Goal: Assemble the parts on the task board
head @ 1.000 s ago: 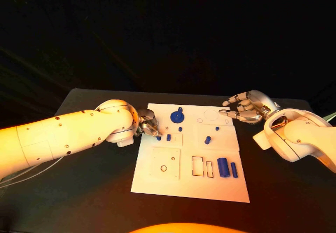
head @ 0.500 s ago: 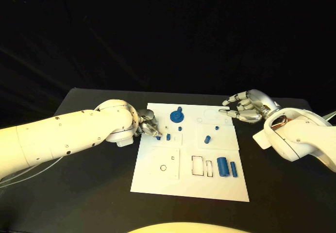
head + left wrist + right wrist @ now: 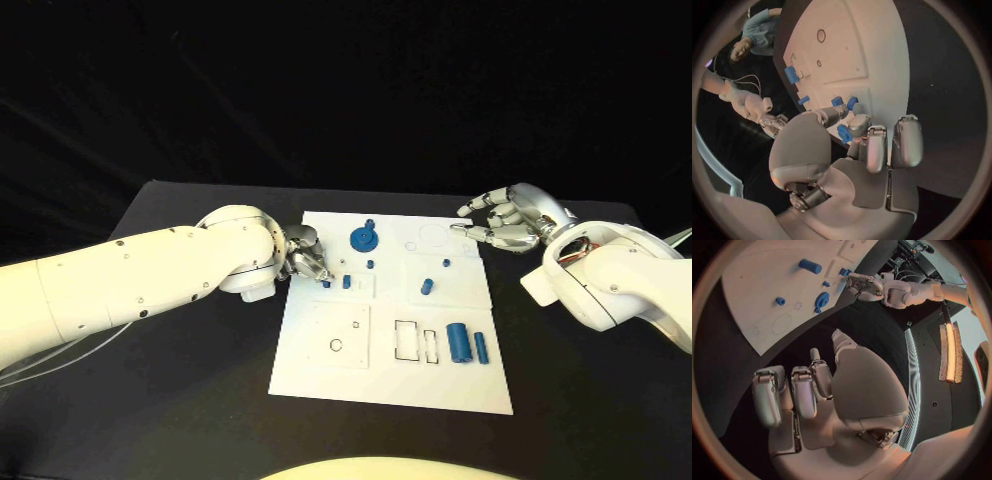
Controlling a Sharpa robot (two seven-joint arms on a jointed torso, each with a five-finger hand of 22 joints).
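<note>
Black, matte tabletop (image 3: 173, 400) under a dark backdrop; on it you have one task board (image 3: 389, 380), a flat white rectangular plate with outlined recesses, round and rectangular. Parts on the board, all smooth blue pieces: a round disc with a raised hub (image 3: 366, 239) near the far edge; a small peg (image 3: 371, 265) just in front of it; a short tilted cylinder (image 3: 427, 288) mid-board; a tiny stud (image 3: 446, 264) beyond it; a thick cylinder (image 3: 459, 342) and a slim bar (image 3: 480, 347) lying side by side near the right edge, next to two rectangular outlined slots (image 3: 418, 344); two small blocks (image 3: 338, 283) by the left edge. Your left hand (image 3: 303, 256), silver metal at the end of a glossy white arm, sits at the board's left edge, fingertips (image 3: 851, 125) down among the small blocks; in the left wrist view a blue piece (image 3: 844, 133) lies right against the curled fingers, but you cannot tell whether they have hold of it. Your right hand (image 3: 505, 222) hovers at the board's far right corner, off the plate, its fingers (image 3: 792, 392) loosely curled and apart with nothing in them.
</note>
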